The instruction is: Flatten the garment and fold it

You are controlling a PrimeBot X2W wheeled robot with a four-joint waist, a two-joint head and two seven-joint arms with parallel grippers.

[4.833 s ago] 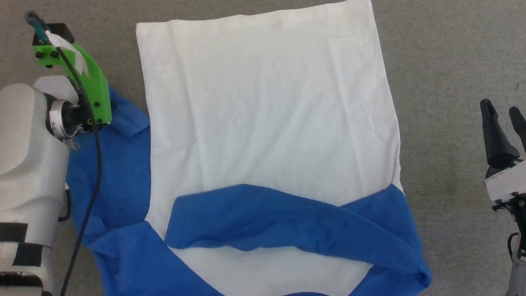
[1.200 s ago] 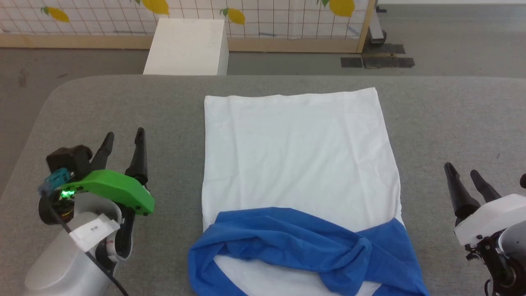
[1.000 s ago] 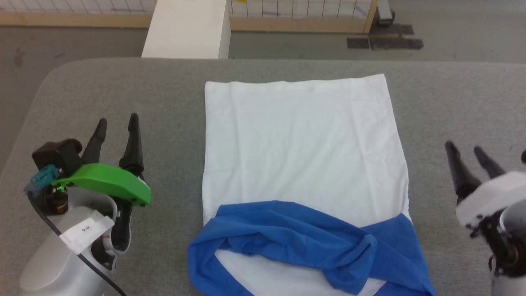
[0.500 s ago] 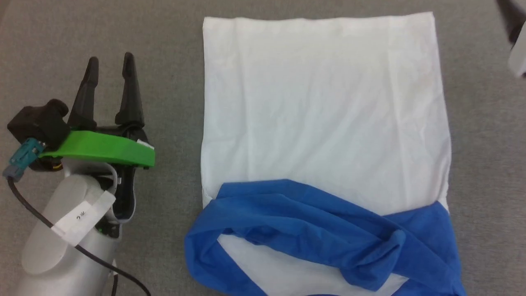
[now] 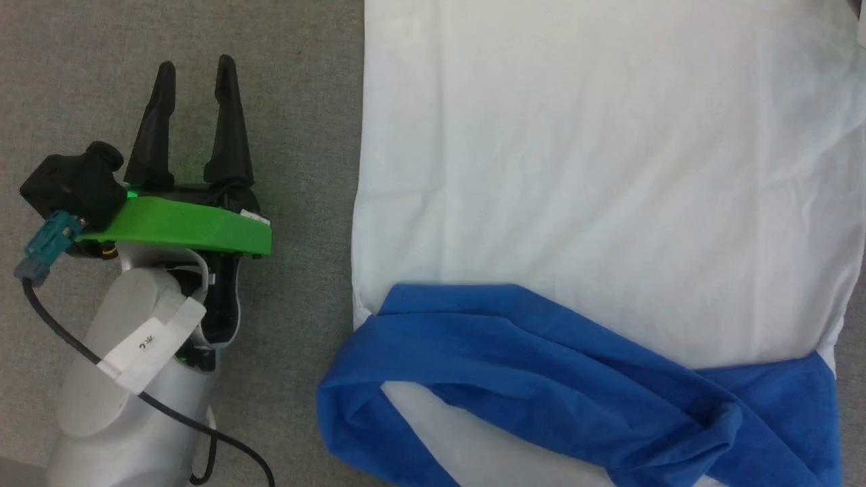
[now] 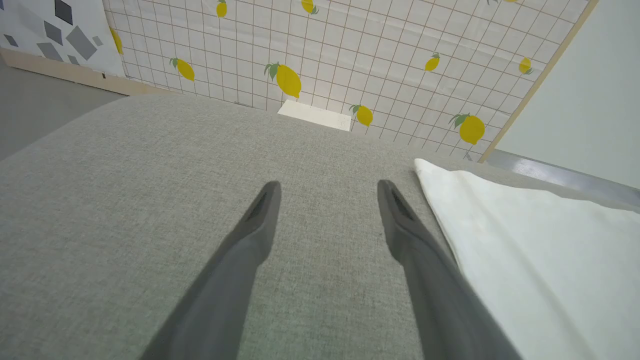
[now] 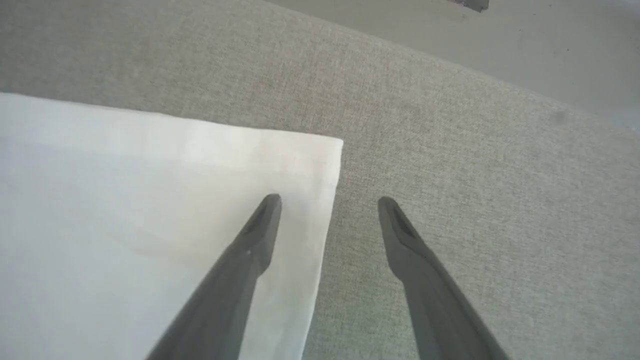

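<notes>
Head view: shirt (image 5: 575, 169) is lying flat, left gripper (image 5: 196, 62) sitting at its 9 o'clock, jaws spread. Sleeves (image 5: 541, 352) are bunching at 6, risking a lumpy fold. Left wrist: shirt edge is showing at 3. Right wrist: right gripper (image 7: 328, 199), spread too, is straddling the corner (image 7: 330, 150), maybe grabbing only one layer.

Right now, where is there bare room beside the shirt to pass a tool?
Grey top is bare between left tool and the shirt's left edge, and past its far right corner by right tool. Blue sleeves crowd the near end.
</notes>
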